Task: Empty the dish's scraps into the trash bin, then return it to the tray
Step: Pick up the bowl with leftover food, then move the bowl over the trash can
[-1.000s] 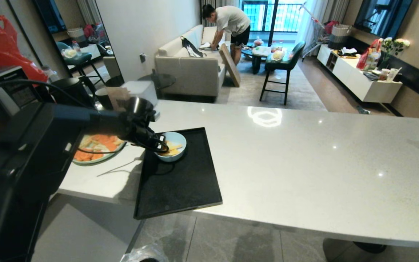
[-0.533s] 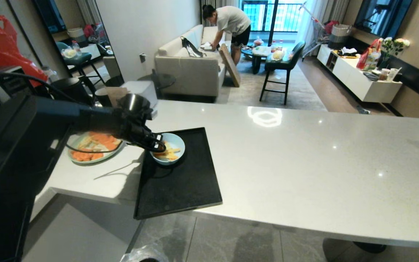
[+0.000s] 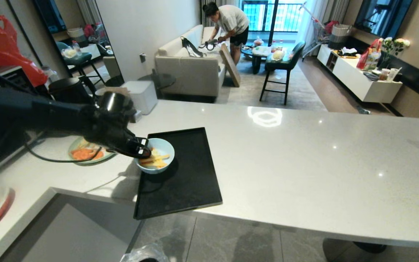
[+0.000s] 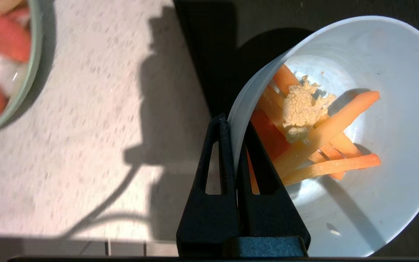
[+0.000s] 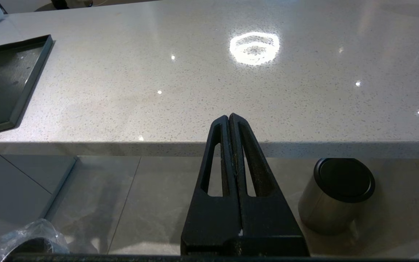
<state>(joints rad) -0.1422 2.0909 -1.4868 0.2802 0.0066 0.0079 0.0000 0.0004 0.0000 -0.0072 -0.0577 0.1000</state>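
The dish (image 3: 160,153), a small pale-blue bowl, hangs tilted just above the left edge of the black tray (image 3: 191,185). My left gripper (image 3: 142,151) is shut on its rim. In the left wrist view one of the gripper's (image 4: 233,123) fingers lies inside the dish (image 4: 376,203) and one outside. The scraps (image 4: 326,142), orange and yellow strips with a pale crumbly lump, lie in the bowl. The trash bin (image 3: 146,254), lined with clear plastic, stands on the floor below the counter's near edge. My right gripper (image 5: 228,117) is parked shut higher than the counter edge.
A pale-green plate of orange slices (image 3: 86,154) sits on the white counter (image 3: 304,163) left of the tray. A steel cylinder bin with a black lid (image 5: 336,193) stands on the floor to the right. A person (image 3: 231,25) bends by the sofa far behind.
My left gripper has carried the dish leftward and toward the counter's near side, from the tray's back corner to over its left edge. The right arm has kept still.
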